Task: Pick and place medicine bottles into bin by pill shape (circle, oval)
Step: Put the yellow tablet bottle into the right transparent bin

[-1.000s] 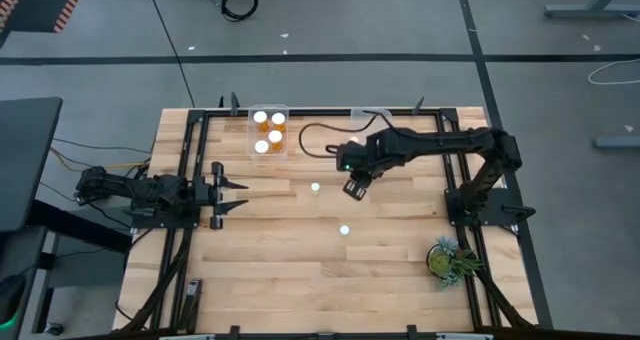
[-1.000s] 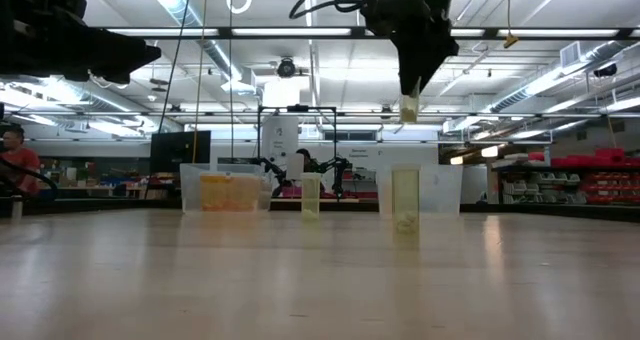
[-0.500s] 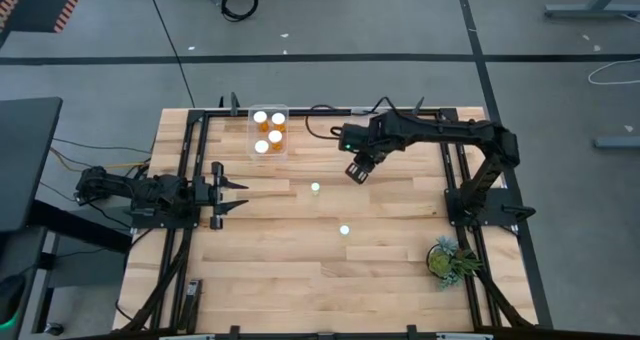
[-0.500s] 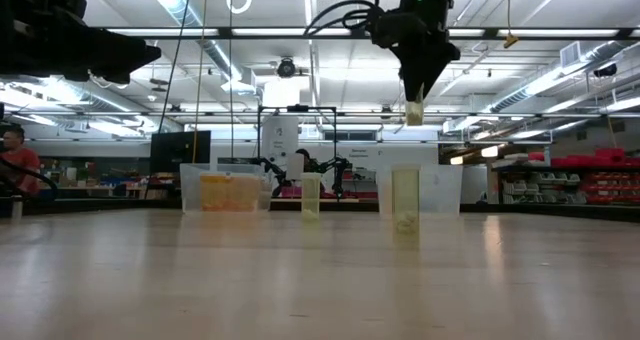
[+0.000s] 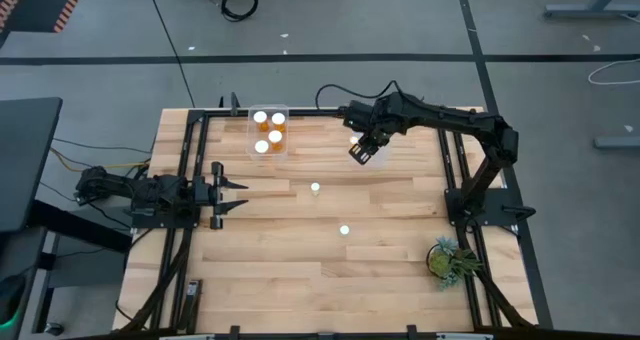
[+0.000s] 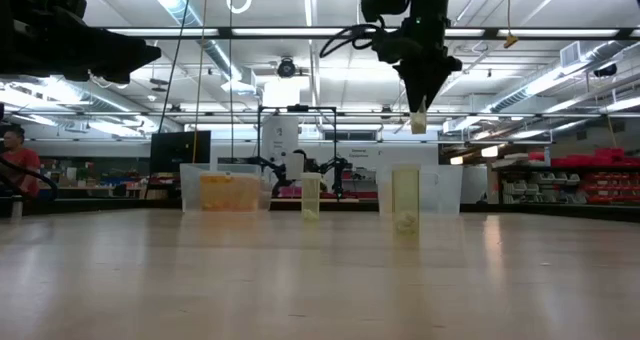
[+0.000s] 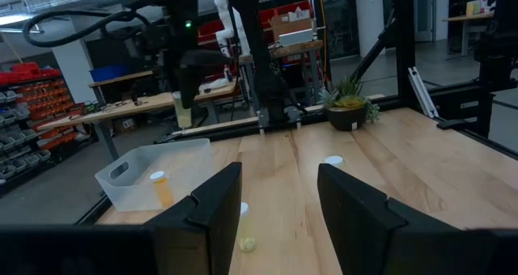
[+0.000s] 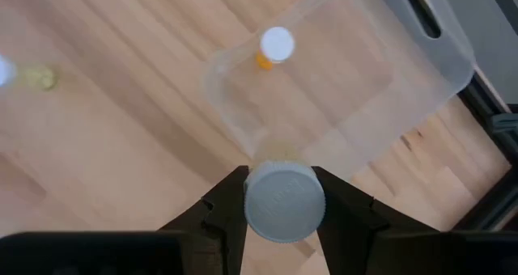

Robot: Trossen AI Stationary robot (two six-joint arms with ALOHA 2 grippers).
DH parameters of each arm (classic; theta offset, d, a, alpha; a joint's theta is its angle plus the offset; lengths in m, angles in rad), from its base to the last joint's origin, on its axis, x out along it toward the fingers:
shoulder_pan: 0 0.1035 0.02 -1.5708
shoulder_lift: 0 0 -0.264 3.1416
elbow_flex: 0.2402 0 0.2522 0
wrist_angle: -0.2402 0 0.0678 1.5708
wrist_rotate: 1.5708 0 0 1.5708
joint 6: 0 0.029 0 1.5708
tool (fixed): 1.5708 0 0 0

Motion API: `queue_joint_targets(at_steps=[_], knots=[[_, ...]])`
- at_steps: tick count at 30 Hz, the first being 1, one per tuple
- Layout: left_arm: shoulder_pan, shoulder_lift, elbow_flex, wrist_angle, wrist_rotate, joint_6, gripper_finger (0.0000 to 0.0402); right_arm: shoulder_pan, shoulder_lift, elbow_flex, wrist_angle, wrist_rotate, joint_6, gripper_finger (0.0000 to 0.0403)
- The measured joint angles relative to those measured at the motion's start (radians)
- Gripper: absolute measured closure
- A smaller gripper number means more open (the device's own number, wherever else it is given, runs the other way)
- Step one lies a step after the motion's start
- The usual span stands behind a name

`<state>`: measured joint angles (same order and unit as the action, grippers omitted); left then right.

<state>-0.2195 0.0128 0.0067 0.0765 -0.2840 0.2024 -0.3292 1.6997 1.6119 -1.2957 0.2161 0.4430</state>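
Since a second earlier, your right gripper (image 5: 362, 153) had travelled from mid-table toward the far edge, carrying its bottle up to the clear bin (image 8: 340, 97) on the right. Its fingers were clamped on the held bottle (image 8: 284, 202) just under the white cap, as the right wrist view showed, with the bin directly beneath and one capped bottle (image 8: 276, 46) already standing inside. From the low view the held bottle (image 6: 418, 121) hung well above the table. Farther out, two bottles, one (image 5: 315, 188) nearer the bins and one (image 5: 344, 230) nearer the front, stood on the bare wood mid-table, and the other bin (image 5: 268, 131) at the far edge held four. Your left gripper (image 5: 232, 190) waited at the left side, fingers apart and empty. Judgement: these bottles looked light, rigid and smooth-sided, so likely slippery; you would do best gripping below the cap's lip, which stops a slide. A drop from this height could tip or bounce it, so lower before releasing.
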Motion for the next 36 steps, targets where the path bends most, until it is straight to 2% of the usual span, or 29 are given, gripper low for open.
queue_joint_targets(at_steps=[13, 36], knots=[[0.0, 0.0, 0.0, 0.0, 0.0, 0.0, 0.023, -0.153, 0.0, 0.0, 0.024, 0.008, -0.057, 0.027], [0.0, 0.0, 0.0, 0.0, 0.0, -0.001, 0.023, -0.281, 0.0, 0.0, 0.121, 0.015, -0.141, 0.027]])
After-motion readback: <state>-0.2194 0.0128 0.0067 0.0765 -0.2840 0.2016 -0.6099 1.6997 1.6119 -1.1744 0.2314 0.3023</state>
